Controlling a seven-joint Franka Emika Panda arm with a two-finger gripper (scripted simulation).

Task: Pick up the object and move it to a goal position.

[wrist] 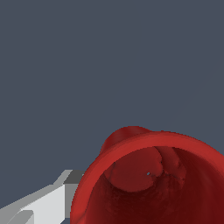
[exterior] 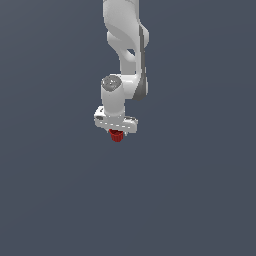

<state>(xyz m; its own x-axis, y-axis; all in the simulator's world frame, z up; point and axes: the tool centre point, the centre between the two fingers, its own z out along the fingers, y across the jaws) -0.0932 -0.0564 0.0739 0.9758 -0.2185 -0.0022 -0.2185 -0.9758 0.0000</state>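
arm: 1 | gripper (exterior: 116, 131): fingers clamped on the red cup (exterior: 117, 136) | cup: sits just under the white hand, filling the wrist view | done: grasp, judging by contact | left: carry to goal; no goal marker visible

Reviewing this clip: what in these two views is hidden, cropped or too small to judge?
- Exterior view: the gripper fingertips are too small to resolve; only the red cup shows beneath it, so contact is unclear.
- Wrist view: the red cup fills the corner and is cut off by the frame edges; only one finger shows, partly cropped.
- Neither view shows a goal marker or a supporting surface.
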